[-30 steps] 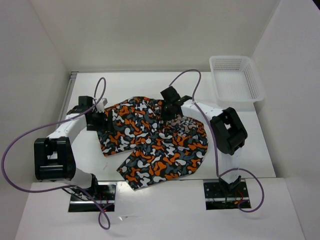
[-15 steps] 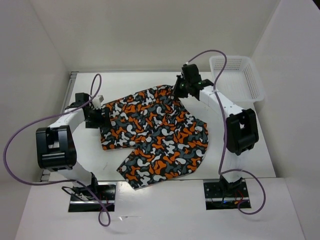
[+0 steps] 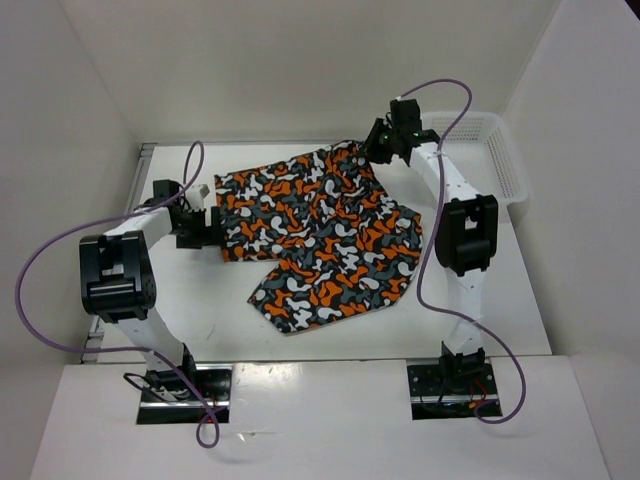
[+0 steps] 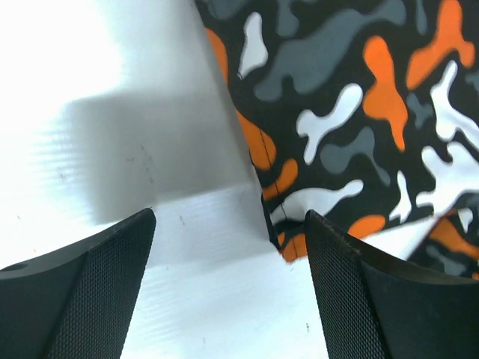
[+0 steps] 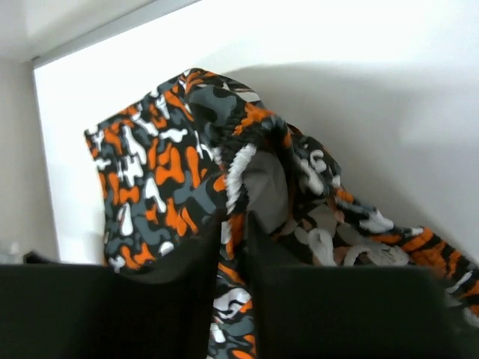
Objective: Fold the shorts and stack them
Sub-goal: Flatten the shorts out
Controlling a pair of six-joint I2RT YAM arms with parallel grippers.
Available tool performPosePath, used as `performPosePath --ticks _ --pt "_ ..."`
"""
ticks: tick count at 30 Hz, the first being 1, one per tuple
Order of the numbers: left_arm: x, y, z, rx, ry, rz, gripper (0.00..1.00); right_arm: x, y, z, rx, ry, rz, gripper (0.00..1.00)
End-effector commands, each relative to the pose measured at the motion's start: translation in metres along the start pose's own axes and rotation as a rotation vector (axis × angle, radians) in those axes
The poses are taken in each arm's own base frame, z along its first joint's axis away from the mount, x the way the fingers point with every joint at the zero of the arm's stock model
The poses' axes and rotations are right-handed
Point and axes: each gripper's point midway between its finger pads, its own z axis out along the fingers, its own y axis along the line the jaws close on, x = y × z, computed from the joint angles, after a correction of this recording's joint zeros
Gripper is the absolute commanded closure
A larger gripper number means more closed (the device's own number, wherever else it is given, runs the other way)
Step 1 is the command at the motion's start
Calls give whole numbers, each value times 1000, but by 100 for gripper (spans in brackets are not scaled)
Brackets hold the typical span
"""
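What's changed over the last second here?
The right hand, shut on the waistband of the shorts, pulled it toward the far right corner, up to the basket; the shorts slid away from the near edge. The left hand stayed at their left edge and is open. The basket did not move.

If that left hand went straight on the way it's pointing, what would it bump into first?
Most likely the shorts: the open left hand points at their near edge, with only a strip of table between. The gap is hard to judge.
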Motion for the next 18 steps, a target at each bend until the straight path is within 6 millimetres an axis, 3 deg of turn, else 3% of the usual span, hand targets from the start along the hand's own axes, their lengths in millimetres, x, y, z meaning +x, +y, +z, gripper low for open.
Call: performPosePath --ticks 1,2,5,6,7,8,9,10,12,13,15,16,17,18 --pt "-23 -8 -3 58 -65 24 13 -18 -17 4 15 -2 47 71" --pt "-23 -8 -3 58 -65 24 11 -24 -16 3 19 -18 44 50" --pt "-24 -12 -9 67 -78 30 13 -30 -17 -6 70 -55 13 41" --pt "-20 -18 -9 98 -74 28 15 -36 -3 -18 64 -87 -15 40" --pt "-15 -20 -8 111 -65 24 18 -25 -6 -19 89 -74 -17 40" --pt "-16 -22 -14 110 -79 30 22 -27 -12 -26 127 -96 -16 40" --pt "-13 -26 -16 127 -82 32 26 -39 2 -53 104 -152 -27 40" --pt "-8 -34 -23 132 -90 47 34 -24 -10 -54 125 -144 -23 42" --pt "0 -42 -34 136 -91 57 39 -19 -13 -77 141 -180 -15 46" --pt "-3 -52 -49 140 -130 86 41 -6 -16 -99 146 -187 1 48" --pt "18 -59 -57 138 -111 92 45 5 -17 -117 133 -205 7 54" --pt "20 -69 -71 145 -133 117 46 23 -24 -131 143 -192 9 56" --pt "28 -77 -73 148 -127 137 46 32 -29 -136 149 -182 20 58" --pt "36 -83 -81 154 -139 154 50 56 -45 -135 178 -141 44 65"
